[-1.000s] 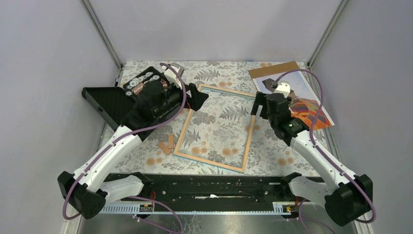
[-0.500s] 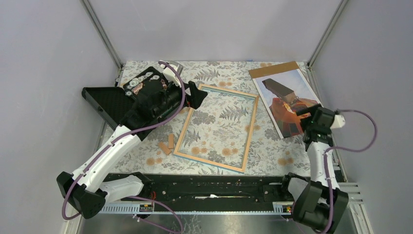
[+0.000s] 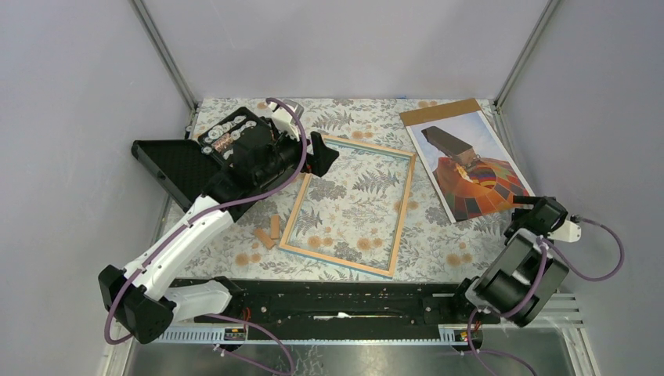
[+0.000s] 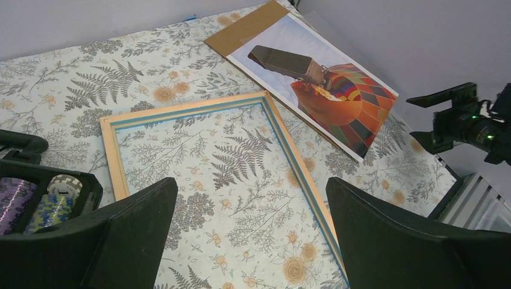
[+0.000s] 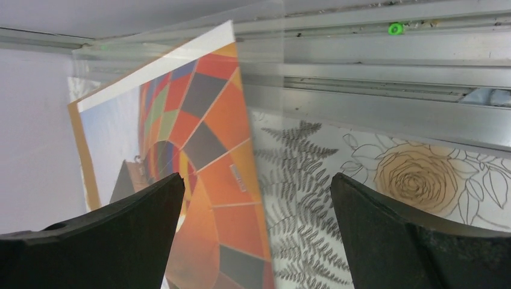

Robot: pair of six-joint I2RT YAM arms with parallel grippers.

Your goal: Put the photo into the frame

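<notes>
The photo [image 3: 470, 168], an orange-red balloon print, lies face up at the back right on a brown backing board [image 3: 440, 110]. It also shows in the left wrist view [image 4: 325, 84] and the right wrist view [image 5: 199, 156]. The frame [image 3: 349, 204] lies flat mid-table with its light wood rim up and a blue inner edge; in the left wrist view [image 4: 193, 108] it is below my fingers. My left gripper [image 3: 322, 154] is open and empty above the frame's far left corner. My right gripper [image 3: 523, 218] is open and empty, low at the photo's near right corner.
An open black case [image 3: 205, 153] of small parts sits at the back left. Two small wooden pieces [image 3: 268, 232] lie left of the frame. Grey walls and metal rails enclose the flowered table [image 3: 438, 251]; a rail [image 5: 385, 78] runs close behind the right gripper.
My right arm swung from over the photo to the near right and folded down low beside the photo's corner. The left arm barely moved. The photo and frame stayed put.
</notes>
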